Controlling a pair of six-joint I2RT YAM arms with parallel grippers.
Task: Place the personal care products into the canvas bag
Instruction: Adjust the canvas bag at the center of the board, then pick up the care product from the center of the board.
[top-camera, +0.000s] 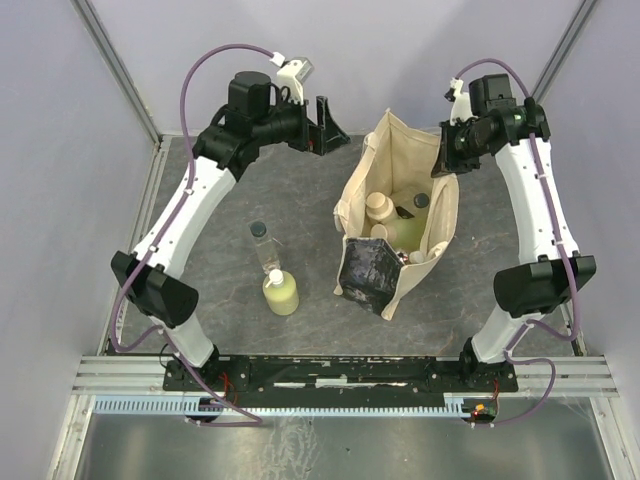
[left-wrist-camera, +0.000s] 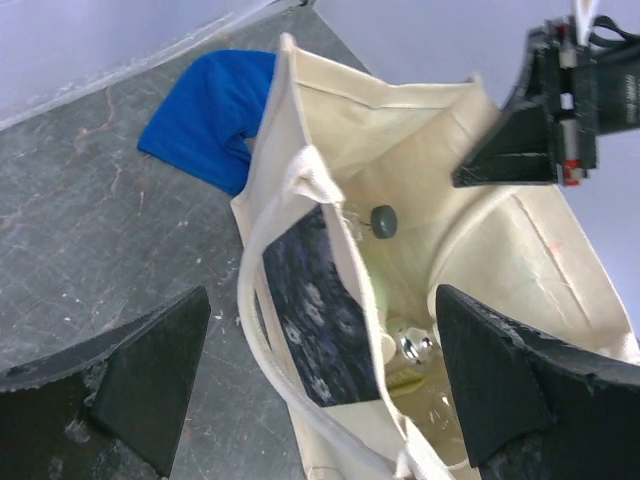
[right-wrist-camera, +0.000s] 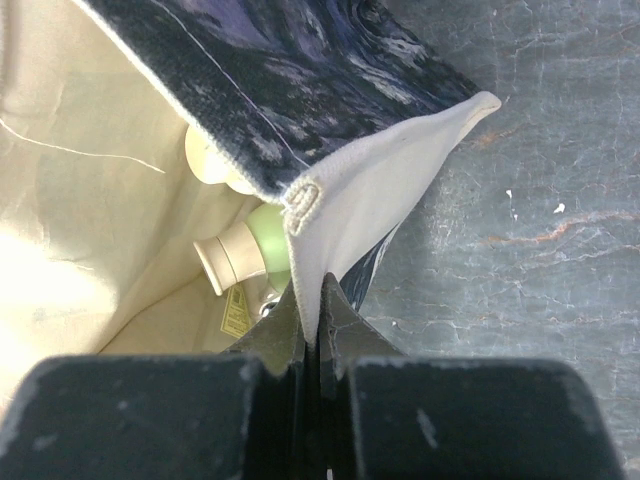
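The beige canvas bag (top-camera: 395, 140) stands open at the middle right, its dark printed panel (top-camera: 368, 268) facing the near side. Several personal care products (top-camera: 395, 228) lie inside it. A clear black-capped bottle (top-camera: 264, 246) and a yellow-green bottle (top-camera: 281, 293) sit on the table left of the bag. My left gripper (top-camera: 326, 126) is open and empty, raised beside the bag's far left corner. In its wrist view, the left gripper (left-wrist-camera: 320, 390) looks down into the bag (left-wrist-camera: 400, 130). My right gripper (top-camera: 447, 158) is shut on the bag's right rim (right-wrist-camera: 330, 250). A yellow-green bottle (right-wrist-camera: 245, 255) shows inside.
A blue cloth (left-wrist-camera: 205, 115) lies on the table just behind the bag. Grey walls close in the far and side edges. The arm bases and a metal rail (top-camera: 340, 372) run along the near edge.
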